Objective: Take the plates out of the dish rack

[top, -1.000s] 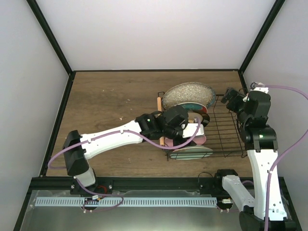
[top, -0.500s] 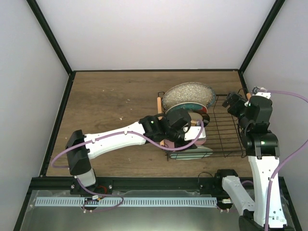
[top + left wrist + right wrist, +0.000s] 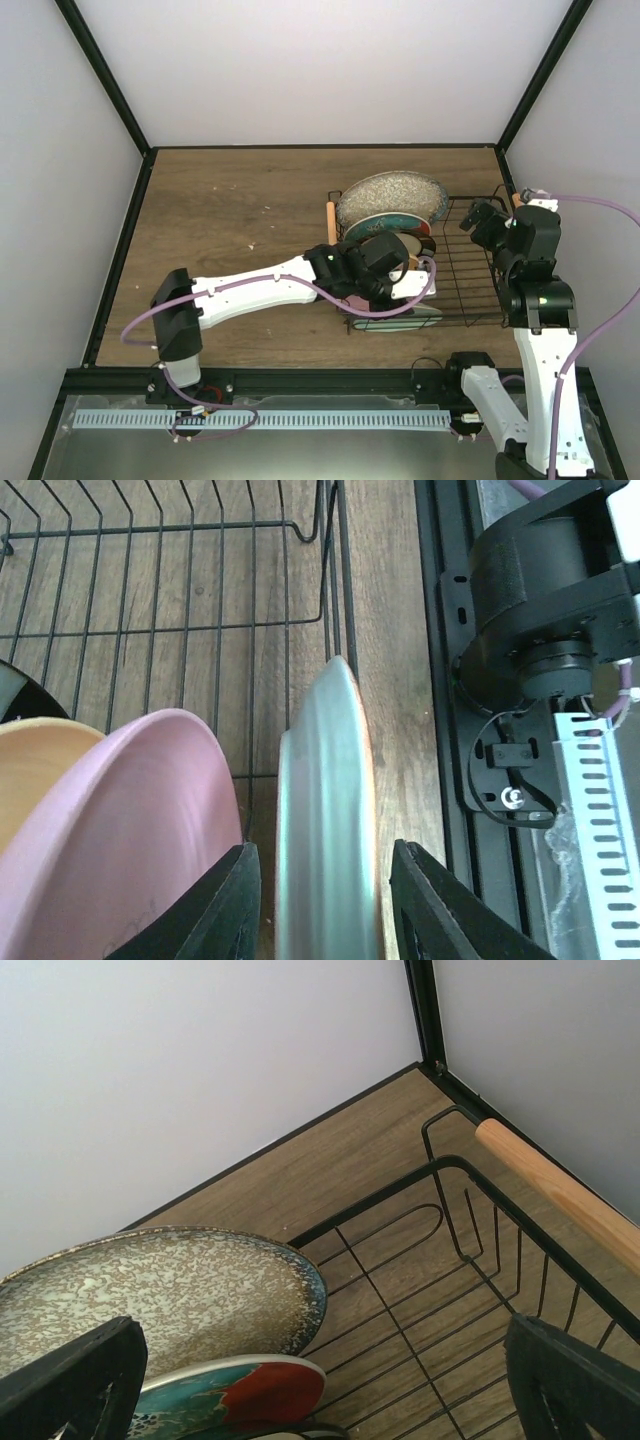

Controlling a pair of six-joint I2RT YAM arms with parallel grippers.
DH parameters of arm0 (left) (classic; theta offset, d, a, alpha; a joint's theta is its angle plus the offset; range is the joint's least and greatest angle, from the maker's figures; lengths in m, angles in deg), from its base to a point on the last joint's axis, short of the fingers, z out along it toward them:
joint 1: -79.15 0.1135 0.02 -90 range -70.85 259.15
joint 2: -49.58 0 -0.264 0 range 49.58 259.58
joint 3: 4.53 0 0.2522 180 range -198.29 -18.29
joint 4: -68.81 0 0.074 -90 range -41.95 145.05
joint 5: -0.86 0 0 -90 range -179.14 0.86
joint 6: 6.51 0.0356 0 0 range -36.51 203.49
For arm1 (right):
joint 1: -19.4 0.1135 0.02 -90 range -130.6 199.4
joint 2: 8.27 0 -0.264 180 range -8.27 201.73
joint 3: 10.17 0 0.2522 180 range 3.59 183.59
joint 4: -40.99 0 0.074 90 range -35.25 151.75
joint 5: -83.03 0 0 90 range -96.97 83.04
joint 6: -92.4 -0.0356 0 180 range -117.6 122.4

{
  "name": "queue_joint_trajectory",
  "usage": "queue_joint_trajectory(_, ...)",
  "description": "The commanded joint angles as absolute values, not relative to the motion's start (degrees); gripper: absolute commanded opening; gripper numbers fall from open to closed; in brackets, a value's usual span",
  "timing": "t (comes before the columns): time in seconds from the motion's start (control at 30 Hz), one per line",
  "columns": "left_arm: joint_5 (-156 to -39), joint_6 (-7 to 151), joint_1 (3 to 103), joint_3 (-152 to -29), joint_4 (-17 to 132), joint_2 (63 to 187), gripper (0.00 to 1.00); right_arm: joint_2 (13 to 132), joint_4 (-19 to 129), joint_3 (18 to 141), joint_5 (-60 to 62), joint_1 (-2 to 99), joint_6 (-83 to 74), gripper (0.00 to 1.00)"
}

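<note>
While the left gripper [image 3: 322,848] sits with its fingers [image 3: 222,912] apart, one on each side of the pale green plate [image 3: 325,740] at the near end of the dish rack [image 3: 466,272], its arm stretches low across, and the right gripper [image 3: 322,1332] hangs spread wide.

The left arm [image 3: 260,290] stretches low to the right, and the left gripper [image 3: 322,860] has its jaws parted. The right arm [image 3: 540,300] stands upright at the right, and the right gripper [image 3: 318,1370] is spread wide, facing far-left.
</note>
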State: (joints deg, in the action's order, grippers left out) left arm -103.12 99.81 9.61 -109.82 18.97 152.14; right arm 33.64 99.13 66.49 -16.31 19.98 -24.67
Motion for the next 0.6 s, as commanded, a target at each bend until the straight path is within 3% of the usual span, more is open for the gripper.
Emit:
queue_joint_trajectory(0.0, -101.24, 99.73, 9.32, -113.09, 18.22, 154.70, 0.36, 32.54, 99.30, 66.44, -17.91, 20.47, -25.08, 1.00)
queue_joint_trajectory(0.47, -96.41, 98.96, 9.01, -114.15, 17.57, 155.85, 0.05, 31.19, 99.99, 66.55, -20.60, 20.51, -25.93, 1.00)
queue_joint_trajectory(0.57, -95.96, 99.07, 8.85, -114.97, 17.00, 155.68, 0.04, 30.70, 99.94, 66.22, -21.00, 20.48, -26.38, 1.00)
